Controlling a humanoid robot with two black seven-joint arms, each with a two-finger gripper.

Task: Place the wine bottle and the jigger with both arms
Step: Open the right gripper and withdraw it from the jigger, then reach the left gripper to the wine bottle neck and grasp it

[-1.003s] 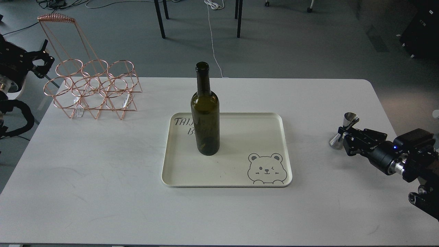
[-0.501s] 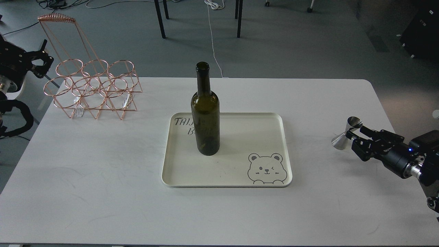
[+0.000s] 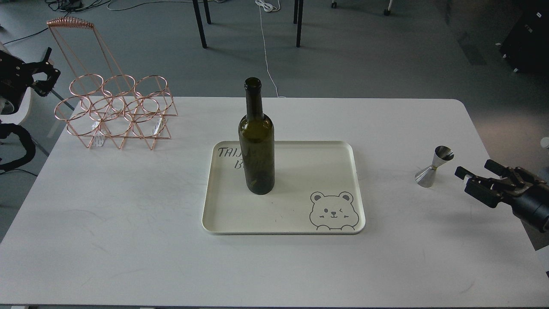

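The wine bottle point(image 3: 256, 146), dark olive glass without a label, stands upright on the left half of the cream tray point(image 3: 300, 214). The jigger point(image 3: 432, 168), small shiny steel, stands by itself on the white table to the right of the tray. My right gripper point(image 3: 473, 169) is open and empty, a short gap to the right of the jigger and not touching it. My left gripper point(image 3: 48, 68) is open and empty at the far left, off the table's edge and beside the copper rack.
A copper wire bottle rack point(image 3: 116, 109) with a tall handle stands at the table's back left corner. The tray has a bear drawing point(image 3: 331, 210) at its front right. Chair legs and cables lie on the floor beyond the table.
My right gripper let go of the jigger and drew back to the right; the jigger now stands alone. My left gripper moved slightly left, away from the rack.
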